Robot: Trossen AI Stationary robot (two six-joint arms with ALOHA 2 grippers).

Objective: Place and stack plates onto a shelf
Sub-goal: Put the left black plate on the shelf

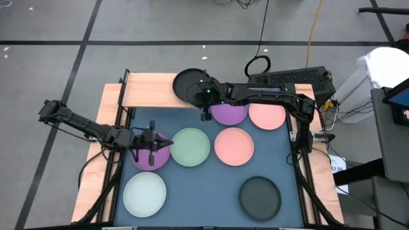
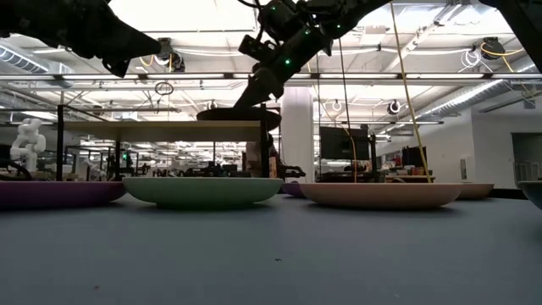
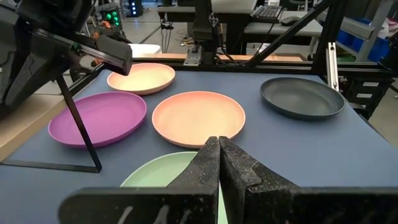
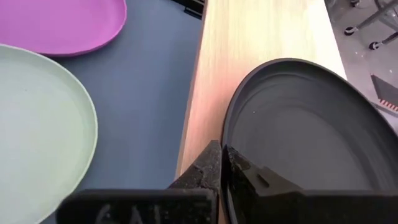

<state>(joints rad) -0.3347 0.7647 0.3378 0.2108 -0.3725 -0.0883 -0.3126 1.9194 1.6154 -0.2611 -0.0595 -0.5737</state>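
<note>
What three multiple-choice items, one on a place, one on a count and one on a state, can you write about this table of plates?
1. Over what is the round matte black plate in the right gripper? A the light-wood shelf; B a green plate; C the floor.
2. How many round pink plates show? A one; B two; C four.
3. The left gripper is: A wide open; B shut; C out of view.
Answers: 1 A, wood lies beneath its rim; 2 B, the high view shows two; 3 B, its fingers meet.
</note>
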